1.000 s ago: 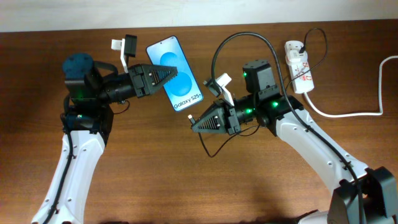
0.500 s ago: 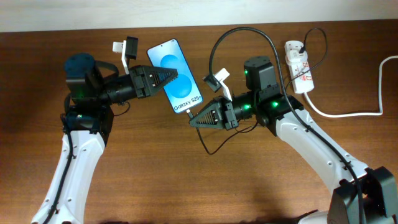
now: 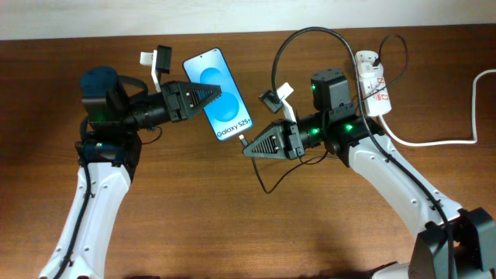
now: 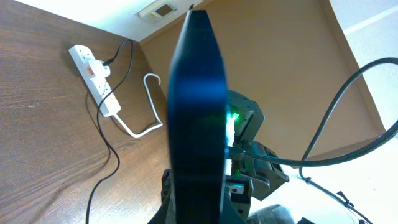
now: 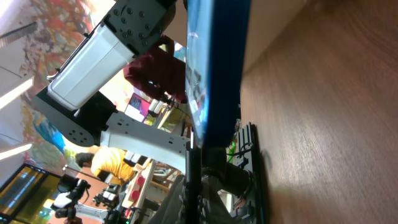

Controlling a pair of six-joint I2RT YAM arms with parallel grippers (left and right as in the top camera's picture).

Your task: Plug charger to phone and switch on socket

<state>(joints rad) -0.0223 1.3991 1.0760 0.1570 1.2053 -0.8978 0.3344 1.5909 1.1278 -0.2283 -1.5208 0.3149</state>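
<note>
My left jaws are pinched on the phone [image 3: 227, 115], gripping its left long edge and holding it off the tabletop [image 3: 194, 209]. Seen from overhead, its blue screen faces up and its top end is tilted away from me. In my left wrist view the phone [image 4: 198, 112] shows edge-on as a dark upright slab. Behind it on the wood are the socket [image 4: 93, 71] and a thin black line trailing down from it.

Just right of the phone's lower end, my right jaws are pressed together on the connector end of the charger [image 3: 277, 62]. The tip points at the phone's bottom edge. In my right wrist view the dark stem of the tip [image 5: 194, 165] points up toward the underside of the phone [image 5: 217, 68] but stops just short of it. It is not seated in the port.

From my right jaws the charger hangs in a low loop and runs back under my right arm to the far end of the socket [image 3: 374, 85]. The socket lies flat near the tabletop's far right, well apart from the phone. Its thick white cord [image 3: 434, 142] runs off to the right. The switch is too small to read.
</note>
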